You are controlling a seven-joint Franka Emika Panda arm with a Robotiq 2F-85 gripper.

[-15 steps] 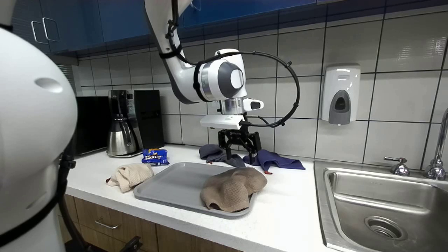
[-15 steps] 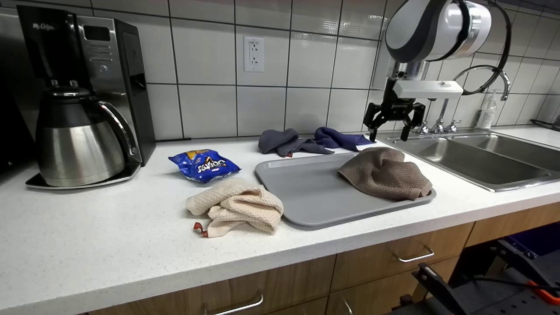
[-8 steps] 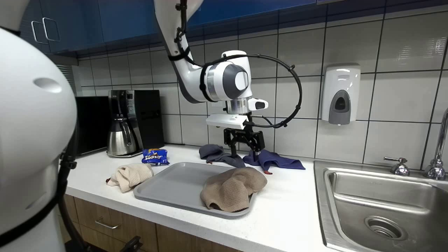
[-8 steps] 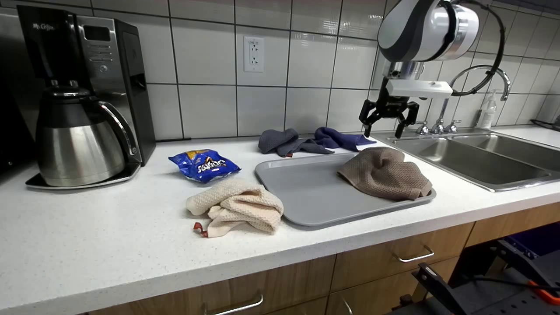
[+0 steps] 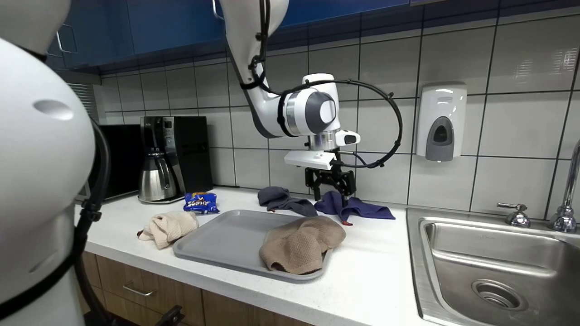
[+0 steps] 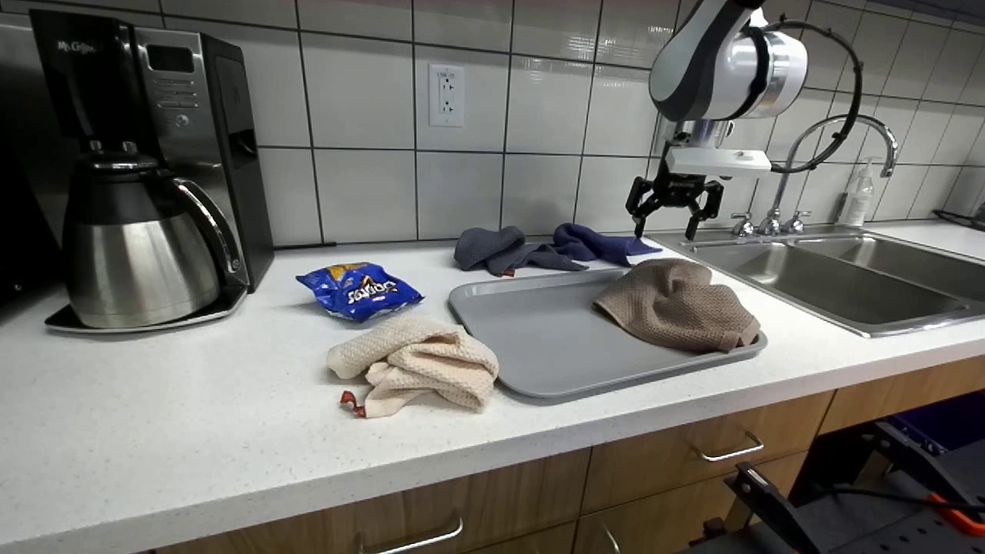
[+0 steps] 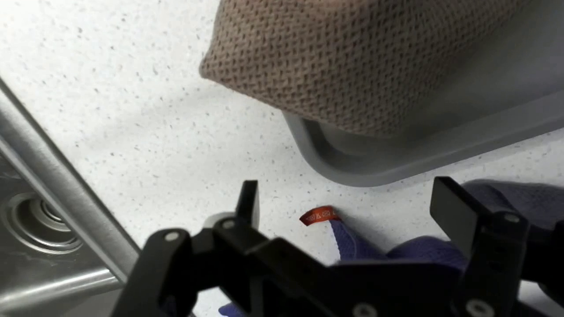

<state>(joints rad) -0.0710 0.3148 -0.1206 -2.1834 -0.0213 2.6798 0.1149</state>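
My gripper (image 5: pixel 331 200) is open and empty. It hangs over the back of the counter, near a crumpled purple cloth (image 5: pixel 362 209) with a red tag. In the wrist view, part of the purple cloth (image 7: pixel 352 242) and its tag show between the fingers (image 7: pixel 348 200); the rest is behind the gripper body. A dark grey-blue cloth (image 6: pixel 500 250) lies beside the purple one and shows behind one finger in the wrist view (image 7: pixel 520 200). A brown cloth (image 6: pixel 677 308) lies bunched on the sink-side end of a grey tray (image 6: pixel 539 338), in front of the gripper.
A cream cloth (image 6: pixel 431 362) lies against the tray's far end from the sink. A blue snack bag (image 6: pixel 362 292) and a coffee maker (image 6: pixel 185 154) stand beyond it. A steel sink (image 5: pixel 423 271) is set into the counter. A soap dispenser (image 5: pixel 442 122) hangs on the tiled wall.
The arm and open gripper have moved back toward the tiled wall, rightward or leftward depending on the exterior view. The cloths, tray and bag have not moved.
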